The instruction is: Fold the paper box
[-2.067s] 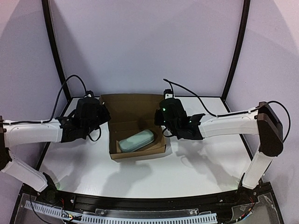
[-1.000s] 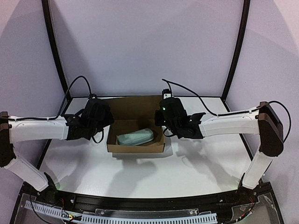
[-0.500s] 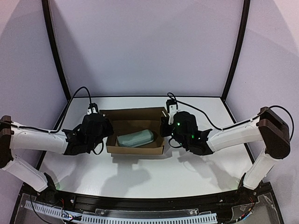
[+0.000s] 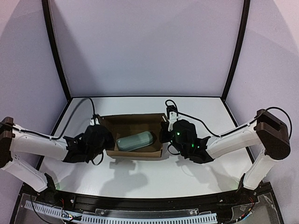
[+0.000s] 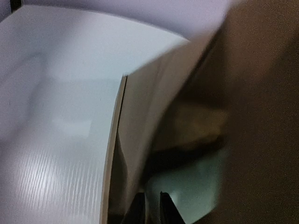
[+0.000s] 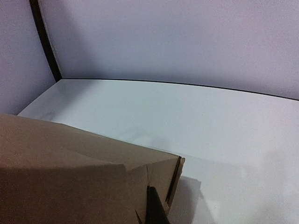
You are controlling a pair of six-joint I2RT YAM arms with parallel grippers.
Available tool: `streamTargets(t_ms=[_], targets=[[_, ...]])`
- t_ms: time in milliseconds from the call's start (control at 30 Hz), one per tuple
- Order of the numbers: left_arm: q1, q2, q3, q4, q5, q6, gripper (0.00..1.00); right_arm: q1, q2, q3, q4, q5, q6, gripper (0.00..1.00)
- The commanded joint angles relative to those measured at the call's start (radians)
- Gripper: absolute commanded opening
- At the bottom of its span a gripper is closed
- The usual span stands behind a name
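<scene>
Desk: white, carrying everything, with both arms reaching in from the near edge.
Paper box: brown cardboard, mid-desk, already standing as an open tray with four walls up and no lid closed over the top.
Pale case: lying inside the box, slightly slanted, left end nearer.
Step in hand: by the look of it, squaring the two side walls and then letting go.
Doing it well: hold both side walls upright while easing off; back each hand straight outward, left one leftward, right one rightward, without dragging a wall or nudging the case.
Left hand: at the box's left wall, fingertips low beside the cardboard with a thin gap between; gripping or released, cannot tell.
Right hand: clenched tight, fingertip touching the cardboard at the box's right end; pinching or merely pressing, not visible.
</scene>
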Motion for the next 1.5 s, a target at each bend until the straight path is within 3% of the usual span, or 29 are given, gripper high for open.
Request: streamTargets(t_ms=[0, 300, 433, 567, 667, 800, 1133, 1267, 1467], targets=[[-0.048, -0.022, -0.048, -0.218, 0.186, -0.02, 0.24, 0.076, 0.053, -0.031, -0.248, -0.15, 0.084, 0.0], [-0.057, -0.394, -0.044, -0.456, 0.161, -0.054, 0.69, 0.079, 0.035, -0.021, -0.283, -0.13, 0.082, 0.0], [-0.06, -0.607, -0.001, -0.658, 0.129, -0.083, 0.97, 0.082, 0.032, -0.011, -0.296, -0.113, 0.061, 0.0], [-0.059, -0.793, 0.07, -0.814, 0.073, -0.103, 0.99, 0.084, 0.032, -0.01, -0.29, -0.104, 0.055, 0.0], [-0.059, -0.83, 0.172, -0.948, 0.001, -0.118, 0.99, 0.084, 0.038, -0.011, -0.285, -0.102, 0.053, 0.0], [-0.059, -0.753, 0.311, -0.983, -0.036, -0.094, 0.99, 0.085, 0.045, -0.016, -0.274, -0.102, 0.052, 0.0], [-0.058, -0.217, 0.72, -1.088, -0.127, -0.098, 0.99, 0.087, 0.051, -0.005, -0.269, -0.101, 0.04, 0.0], [-0.058, -0.1, 0.752, -1.105, -0.14, -0.112, 0.99, 0.089, 0.041, -0.004, -0.278, -0.099, 0.045, 0.0], [-0.058, -0.043, 0.708, -1.112, -0.172, -0.174, 0.99, 0.094, 0.021, -0.01, -0.28, -0.109, 0.035, 0.07]])
